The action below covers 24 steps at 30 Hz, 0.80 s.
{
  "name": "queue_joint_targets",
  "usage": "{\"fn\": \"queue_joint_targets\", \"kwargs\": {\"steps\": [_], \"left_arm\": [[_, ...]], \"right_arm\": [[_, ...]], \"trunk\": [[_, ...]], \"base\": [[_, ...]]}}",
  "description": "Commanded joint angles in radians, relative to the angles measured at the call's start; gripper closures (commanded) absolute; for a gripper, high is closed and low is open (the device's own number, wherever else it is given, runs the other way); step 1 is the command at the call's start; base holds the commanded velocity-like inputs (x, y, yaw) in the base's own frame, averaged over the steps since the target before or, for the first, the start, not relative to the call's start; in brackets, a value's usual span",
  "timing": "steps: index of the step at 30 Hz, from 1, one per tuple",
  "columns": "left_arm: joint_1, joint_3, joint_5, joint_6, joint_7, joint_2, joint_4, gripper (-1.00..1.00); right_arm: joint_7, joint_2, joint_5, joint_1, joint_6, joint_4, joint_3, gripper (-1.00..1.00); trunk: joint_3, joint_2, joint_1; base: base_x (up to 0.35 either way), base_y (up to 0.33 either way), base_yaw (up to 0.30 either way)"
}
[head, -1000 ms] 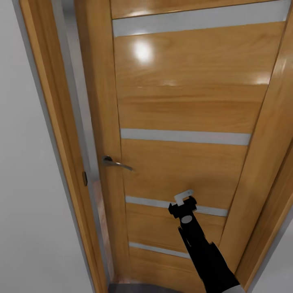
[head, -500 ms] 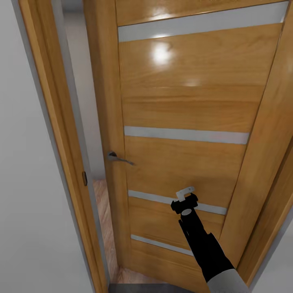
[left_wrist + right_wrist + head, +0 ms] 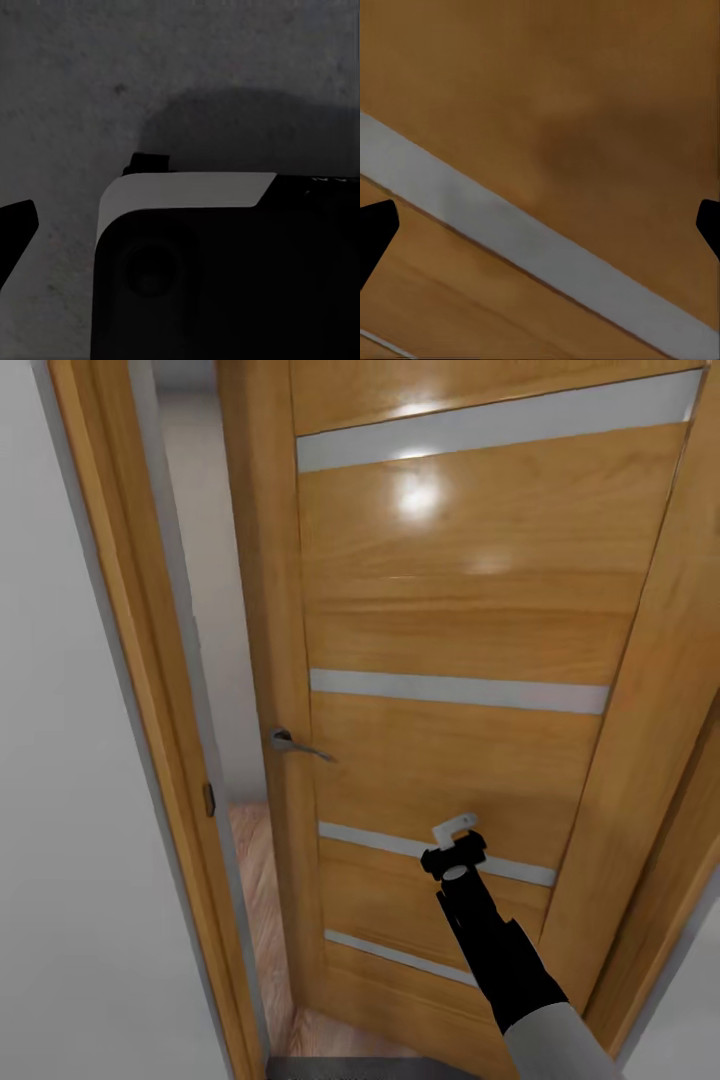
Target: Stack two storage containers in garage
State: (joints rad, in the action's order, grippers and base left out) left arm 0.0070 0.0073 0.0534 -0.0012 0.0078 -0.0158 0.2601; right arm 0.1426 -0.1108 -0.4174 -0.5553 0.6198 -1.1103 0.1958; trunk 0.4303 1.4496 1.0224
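A: Nearest thing first, what is it?

B: The right arm, black with a pale sleeve, reaching forward to the right end effector [image 3: 455, 840]. It sits against the wooden door [image 3: 450, 620]; I cannot tell whether it truly touches.

A: Spread or pressed together?

B: Spread. In the right wrist view its two dark fingertips [image 3: 375, 232] stand at opposite edges of the picture with nothing between them but door wood and a grey inlay strip [image 3: 532, 240].

A: And around it on the door?

B: One grey strip [image 3: 440, 855] runs just behind the end effector, another [image 3: 400, 958] lower down, and two more above it. The metal lever handle [image 3: 298, 745] is up and to its left, near the door's edge.

A: The left end effector?

B: The left wrist view gives one dark fingertip [image 3: 15, 232] beside a black and white part of the robot's body [image 3: 225, 262], over rough dark grey floor [image 3: 150, 75]. Spread or closed, I cannot tell.

A: Farther off?

B: Left of the door's edge is a gap, then the wooden door frame [image 3: 150, 690]. Through the gap lies light wood plank flooring [image 3: 255, 890] and a pale wall beyond.

A: The storage containers?

B: None visible from here.
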Motion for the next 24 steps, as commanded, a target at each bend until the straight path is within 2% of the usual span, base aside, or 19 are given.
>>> {"fn": "queue_joint_targets", "kwargs": {"steps": [1, 11, 12, 16, 24], "left_arm": [[0.001, 0.0, 0.005, 0.0, 0.001, 0.0, 0.003, -1.0], [0.001, -0.001, 0.005, -0.001, -0.005, 0.001, 0.004, -1.0], [0.001, -0.002, 0.005, -0.001, -0.006, 0.002, 0.003, -1.0], [0.001, -0.002, 0.005, -0.001, -0.006, 0.002, 0.002, -1.0], [0.001, -0.002, 0.005, 0.0, -0.006, 0.002, 0.001, -1.0]], "right_arm": [[0.005, 0.0, -0.001, -0.005, 0.006, 0.007, 0.002, -1.0], [0.014, 0.002, -0.002, -0.039, 0.006, 0.053, 0.002, -1.0], [0.026, 0.002, -0.001, -0.059, 0.006, 0.084, -0.002, -1.0], [0.049, 0.002, -0.001, -0.081, 0.005, 0.124, -0.014, -1.0], [0.072, 0.002, -0.001, -0.1, 0.011, 0.149, -0.025, -1.0]], "trunk": [[0.001, 0.0, 0.003], [0.001, 0.0, 0.003], [0.001, 0.0, 0.003], [0.001, 0.0, 0.003], [0.001, 0.0, 0.003]], "base": [[0.0, 0.0, 0.0], [0.0, 0.0, 0.0], [0.0, 0.0, 0.0], [0.0, 0.0, 0.0], [0.0, 0.0, 0.0]]}}
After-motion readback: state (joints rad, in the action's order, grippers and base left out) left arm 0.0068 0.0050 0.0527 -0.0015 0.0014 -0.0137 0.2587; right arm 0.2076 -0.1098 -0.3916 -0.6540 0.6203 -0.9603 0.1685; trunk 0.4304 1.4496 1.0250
